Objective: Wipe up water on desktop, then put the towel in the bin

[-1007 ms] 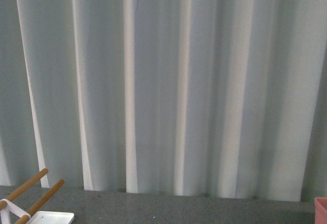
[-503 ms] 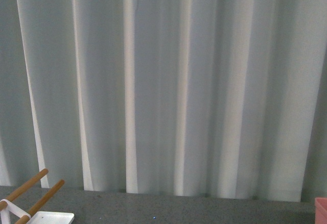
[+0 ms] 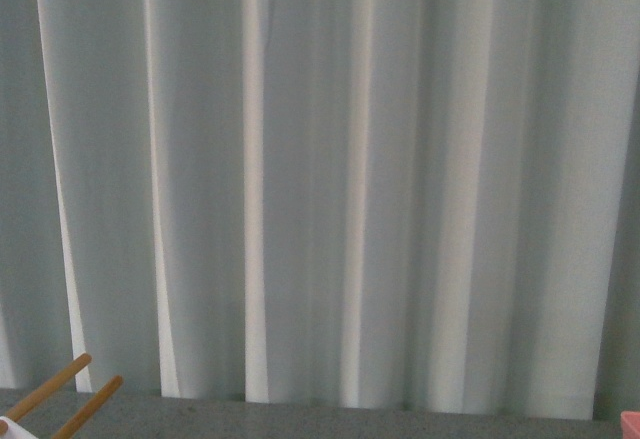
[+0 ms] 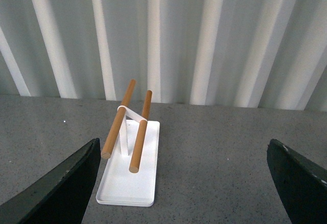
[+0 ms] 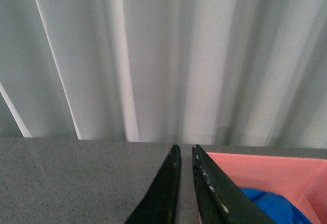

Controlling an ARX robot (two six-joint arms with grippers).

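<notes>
A: On the table (image 4: 230, 152), left wrist view: a white tray (image 4: 127, 175) carrying two wooden rods (image 4: 118, 119) on a white upright bracket. The rods slant up toward the pleated curtain (image 4: 168, 35). Grey speckled surface all round the tray.

B: Left pincer (image 4: 186, 183)?

A: Spread wide. One dark finger at each lower corner of the view, nothing between them. The tray sits between the two fingers, further out, not touched.

B: Right side?

A: Right pincer (image 5: 186, 183) pressed nearly together, only a thin slit between the black fingers, nothing seen in it. Just beside it a pink bin (image 5: 265, 175) stands on the table, and the blue towel (image 5: 273, 203) lies inside it, bunched.

B: How much of the towel is readable?

A: Only part. One finger covers its near edge and the frame cuts off the rest. The bin's lower part is also cut off.

B: Front view?

A: Mostly curtain. A narrow strip of table along the bottom, rod tips at lower left, a sliver of pink bin at the lower right corner. Neither arm shows there.
</notes>
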